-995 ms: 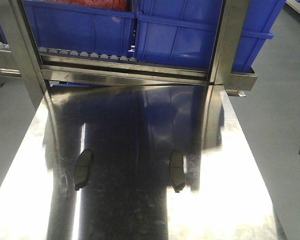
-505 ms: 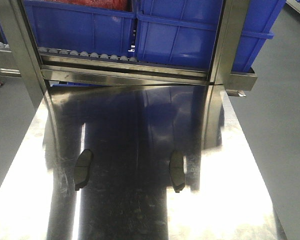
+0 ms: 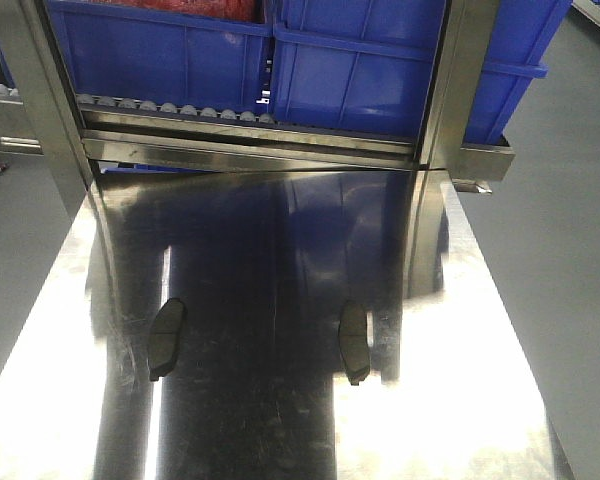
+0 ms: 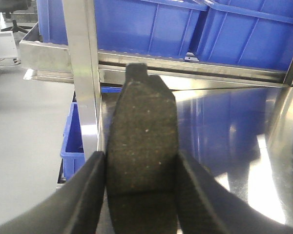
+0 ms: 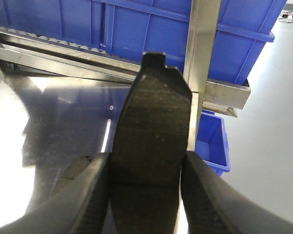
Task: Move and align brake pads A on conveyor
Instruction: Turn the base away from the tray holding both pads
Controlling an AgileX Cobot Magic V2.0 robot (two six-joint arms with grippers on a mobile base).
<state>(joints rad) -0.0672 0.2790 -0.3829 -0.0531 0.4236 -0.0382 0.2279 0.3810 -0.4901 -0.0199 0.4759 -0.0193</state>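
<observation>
Left wrist view: my left gripper [image 4: 140, 163] is clamped on pad 1 [image 4: 142, 122], pinched by its long edges between the 2 fingers and jutting forward past their tips. Right wrist view: my right gripper [image 5: 145, 161] clamps pad 2 [image 5: 154, 112] likewise. Ahead of both grippers stand blue bins [image 4: 244, 34] on a roller rack [image 3: 180, 108]; below them lies the steel table [image 3: 460, 400]. Front view: pad 3 [image 3: 166, 338] and pad 4 [image 3: 354, 342] lie flat on that table, well apart, lengthwise toward the bins.
</observation>
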